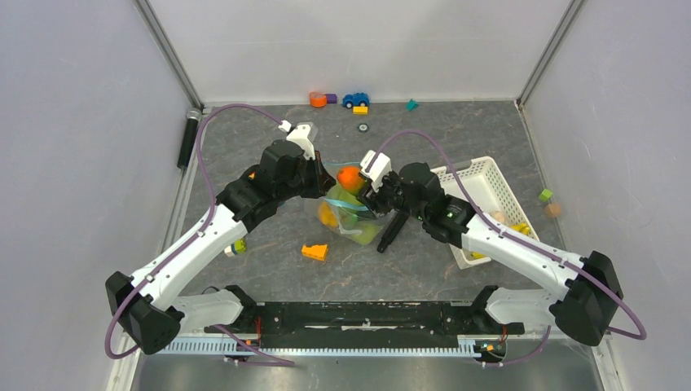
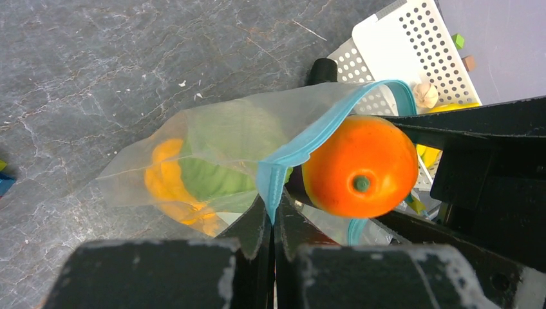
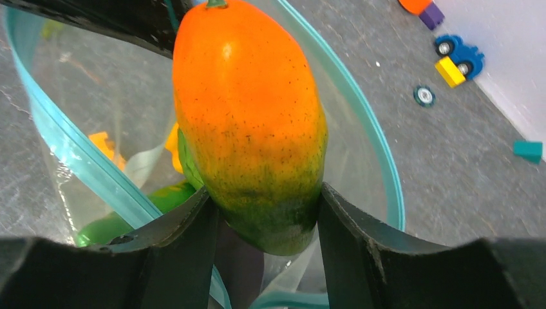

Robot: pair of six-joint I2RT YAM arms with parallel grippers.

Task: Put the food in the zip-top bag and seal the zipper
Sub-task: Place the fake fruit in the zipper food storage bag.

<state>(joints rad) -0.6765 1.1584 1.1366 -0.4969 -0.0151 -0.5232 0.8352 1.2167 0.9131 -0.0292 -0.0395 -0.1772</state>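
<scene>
The clear zip-top bag [image 1: 352, 218] lies mid-table with its mouth held open. My left gripper [image 2: 275, 206] is shut on the teal zipper [image 2: 309, 138] at the bag's rim. My right gripper [image 3: 265, 199] is shut on a piece of food, an orange-and-green toy mango [image 3: 248, 122], gripping its green end. The mango [image 2: 360, 166] sits in the mouth of the bag, ringed by the zipper [image 3: 71, 154]. Inside the bag [image 2: 212, 129] lie a yellow-orange piece [image 2: 169, 187] and green pieces [image 3: 109, 225]. In the top view the mango [image 1: 350, 176] shows between both wrists.
A white slotted basket [image 1: 489, 191] with a few toys stands right of the bag. An orange stepped wedge [image 1: 314, 252] lies in front of the bag. A toy car [image 1: 355, 99] and blocks sit along the back wall. Two small blocks [image 1: 548, 202] lie far right.
</scene>
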